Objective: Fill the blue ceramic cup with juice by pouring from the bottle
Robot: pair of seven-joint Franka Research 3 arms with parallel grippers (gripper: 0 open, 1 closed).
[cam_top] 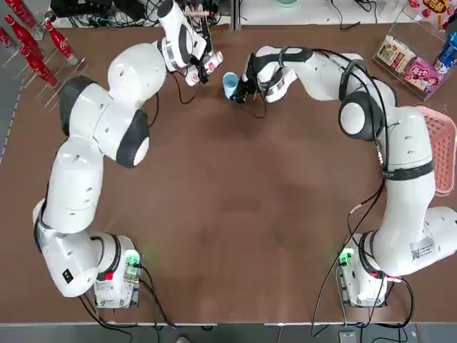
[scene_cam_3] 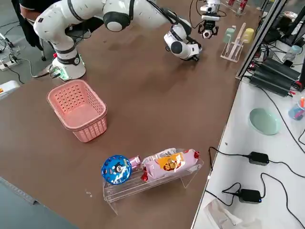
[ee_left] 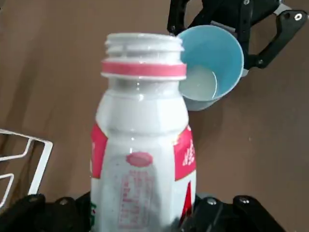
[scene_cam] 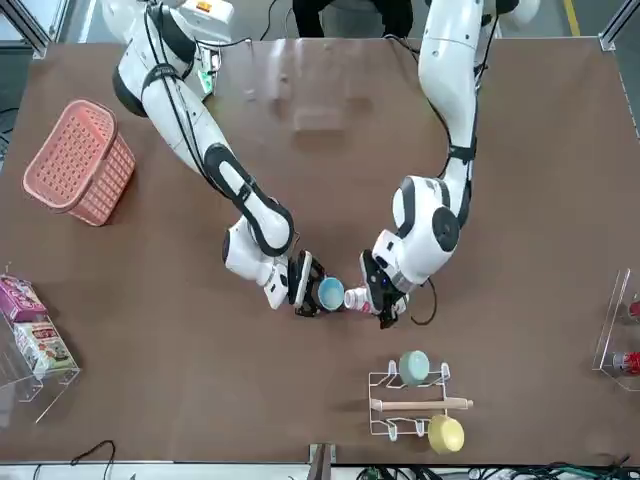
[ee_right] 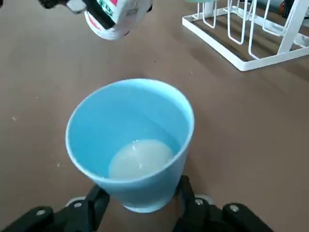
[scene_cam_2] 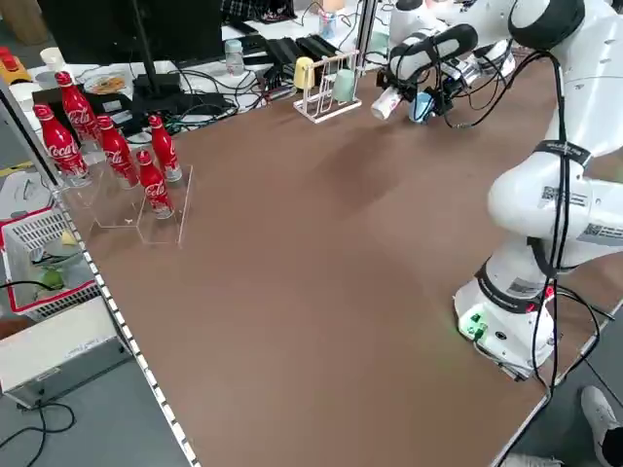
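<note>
My left gripper [cam_top: 202, 70] is shut on the bottle [ee_left: 142, 145], a small white one with a red-pink label and no cap on its mouth. It holds the bottle [scene_cam: 357, 298] tipped over, mouth towards the blue ceramic cup [scene_cam: 330, 293] and just beside its rim. My right gripper [ee_right: 140, 208] is shut on the light-blue cup [ee_right: 130, 140] from the side, at the table's far middle. A shallow pool of whitish juice lies in the cup's bottom [ee_left: 200, 83]. No stream shows between the bottle [ee_right: 116, 17] and the cup.
A white wire rack [scene_cam: 412, 405] with a mint-green cup [scene_cam: 414, 367] and a yellow cup [scene_cam: 446, 433] stands just beyond the grippers. Red cola bottles [cam_top: 36, 43] stand far left, a pink basket [scene_cam: 80, 160] and a snack holder [cam_top: 414, 64] on the right.
</note>
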